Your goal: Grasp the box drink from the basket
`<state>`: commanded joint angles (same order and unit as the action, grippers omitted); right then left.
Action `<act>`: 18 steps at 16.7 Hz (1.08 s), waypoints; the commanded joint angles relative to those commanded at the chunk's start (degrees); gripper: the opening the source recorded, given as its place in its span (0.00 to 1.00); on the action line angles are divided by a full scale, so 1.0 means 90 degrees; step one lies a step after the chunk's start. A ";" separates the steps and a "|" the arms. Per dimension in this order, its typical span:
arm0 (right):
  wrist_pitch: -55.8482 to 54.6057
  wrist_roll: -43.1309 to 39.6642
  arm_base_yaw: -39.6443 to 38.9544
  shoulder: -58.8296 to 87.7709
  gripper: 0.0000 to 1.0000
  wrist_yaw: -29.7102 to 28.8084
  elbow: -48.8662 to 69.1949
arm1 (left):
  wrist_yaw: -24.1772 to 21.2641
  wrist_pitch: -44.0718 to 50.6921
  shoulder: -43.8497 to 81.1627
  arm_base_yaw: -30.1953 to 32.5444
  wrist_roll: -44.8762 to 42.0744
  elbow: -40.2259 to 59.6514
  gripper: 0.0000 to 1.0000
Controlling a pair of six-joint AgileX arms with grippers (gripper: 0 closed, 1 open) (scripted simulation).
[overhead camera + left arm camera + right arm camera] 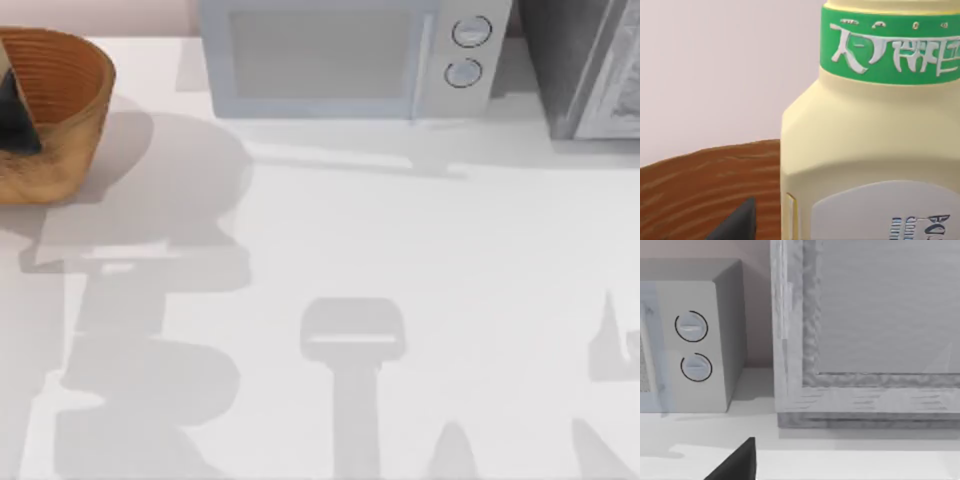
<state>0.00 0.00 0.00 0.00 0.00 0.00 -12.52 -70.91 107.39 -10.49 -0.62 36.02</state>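
The box drink (865,150), a pale yellow carton with a green band of white marks, stands very close in the left wrist view. Behind it runs the brown ribbed wall of the basket (700,185). One dark fingertip (737,222) of my left gripper shows beside the carton, with a gap between the two. From above, the basket (85,90) sits at the table's far left corner, and my left gripper (18,115) reaches into it as a dark shape at the picture's edge. It is open. A dark fingertip (737,462) of my right gripper, also open, hangs over the table's right side.
A pale grey microwave (340,60) with two round knobs stands at the back middle. A grey cabinet (585,65) fills the back right corner. In the right wrist view the microwave (695,340) and the cabinet (865,330) are straight ahead. Arm shadows lie across the white tabletop (420,250).
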 joint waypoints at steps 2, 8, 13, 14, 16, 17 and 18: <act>0.0000 0.0000 0.0000 0.0000 1.00 0.0000 0.0000 | -0.0034 -0.0196 0.0305 -0.0028 -0.0003 0.0102 1.00; 0.0000 0.0000 0.0000 0.0000 1.00 0.0000 0.0000 | -0.0020 -0.0243 0.0245 -0.0007 -0.0031 0.0122 1.00; 0.0000 0.0000 0.0000 0.0000 1.00 0.0000 0.0000 | 0.0052 0.0043 0.0658 0.0063 0.0001 0.0691 1.00; 0.0000 0.0000 0.0000 0.0000 1.00 0.0000 0.0000 | 0.0071 0.0110 0.0760 0.0084 0.0001 0.0863 1.00; 0.0000 0.0000 0.0000 0.0000 1.00 0.0000 0.0000 | 0.0107 0.0236 0.0953 0.0123 0.0002 0.1184 1.00; 0.0000 0.0000 0.0000 0.0000 1.00 0.0000 0.0000 | 0.0122 0.0288 0.1031 0.0138 0.0003 0.1315 1.00; 0.0000 0.0000 0.0000 0.0000 1.00 0.0000 0.0000 | 0.0133 0.0328 0.1091 0.0150 0.0003 0.1414 1.00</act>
<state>0.00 0.00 0.00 0.00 0.00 0.00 -11.32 -67.96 117.21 -9.14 -0.59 48.75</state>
